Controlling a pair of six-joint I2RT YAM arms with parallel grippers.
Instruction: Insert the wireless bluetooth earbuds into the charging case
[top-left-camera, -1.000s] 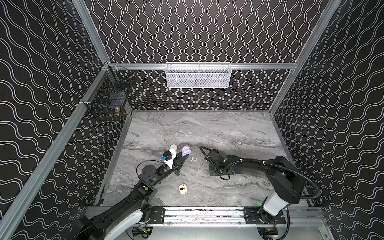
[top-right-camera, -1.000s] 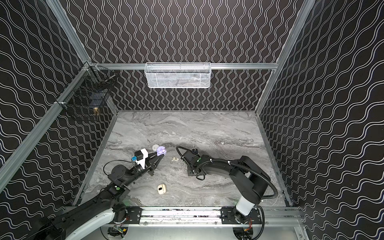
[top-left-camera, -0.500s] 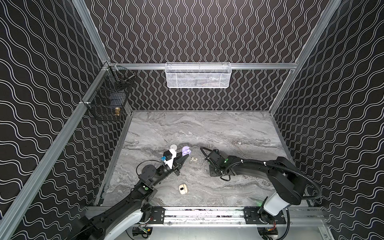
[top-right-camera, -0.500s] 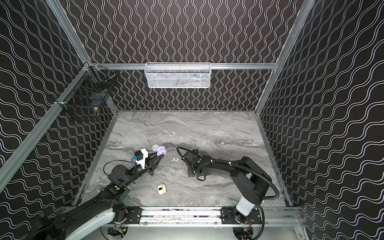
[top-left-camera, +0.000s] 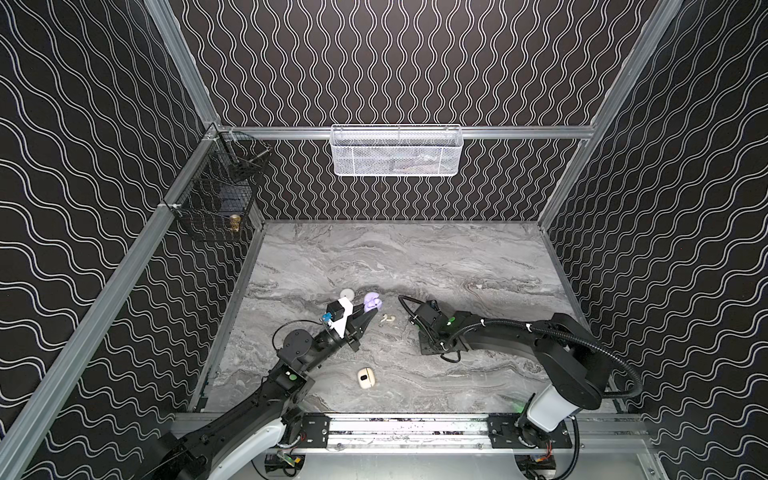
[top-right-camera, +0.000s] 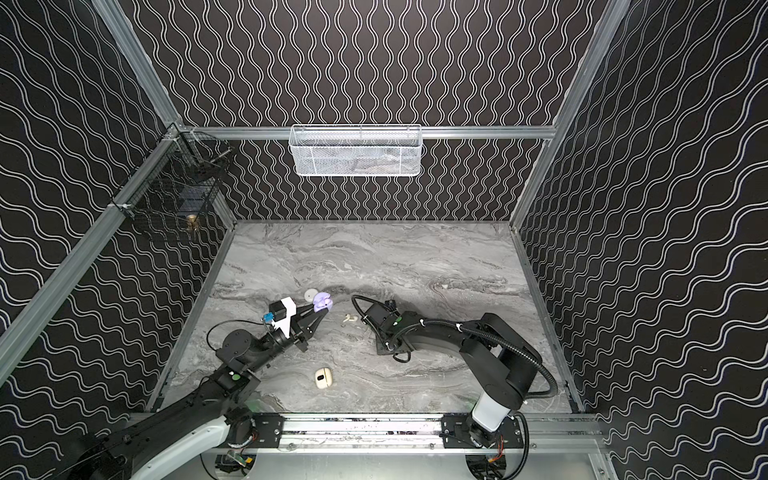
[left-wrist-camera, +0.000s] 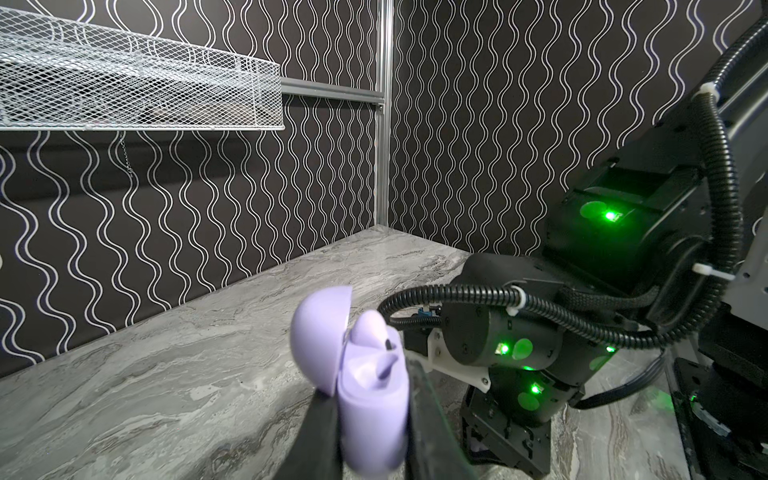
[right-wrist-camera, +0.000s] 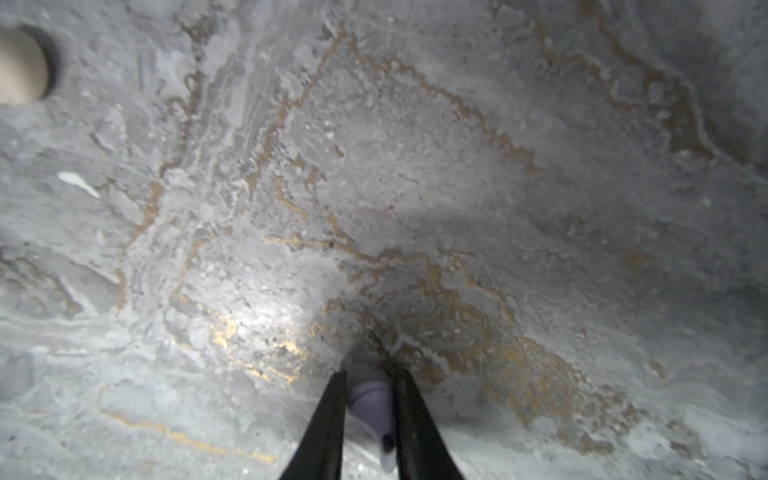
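Risk at the right gripper (right-wrist-camera: 370, 379): the lilac bud (right-wrist-camera: 372, 405) is tiny and smooth, nipped at its head between two thin fingers. It will likely swivel or squirt out on the lift, and a twisted stem would not meet its socket.

Risk at the left gripper (left-wrist-camera: 370, 390): the lilac case (left-wrist-camera: 322, 332) is held by its body alone, apparently clear of the table (top-left-camera: 415, 257). A firm push from above could tip it in the grip or jog the seated bud (left-wrist-camera: 368, 332) loose. The raised lid may foul an approach from its side.

Right gripper: nearly closed, fingers pointing down at the table, pressed on either side of the lilac bud. Cannot tell whether the bud is clear of the table.

Left gripper: closed on the lilac case, lid open, one bud in it.

Outward, in both top views:
- The right gripper sits at 4 o'clock of the case, apart from it.
- The white buds (top-left-camera: 387, 319) lie on the table at 3 o'clock of the left fingertips, near.
- A white disc (top-left-camera: 346, 294) sits at 10 o'clock, just beside the case.
- The cream case (top-left-camera: 365, 378) lies at 6 o'clock, well apart.
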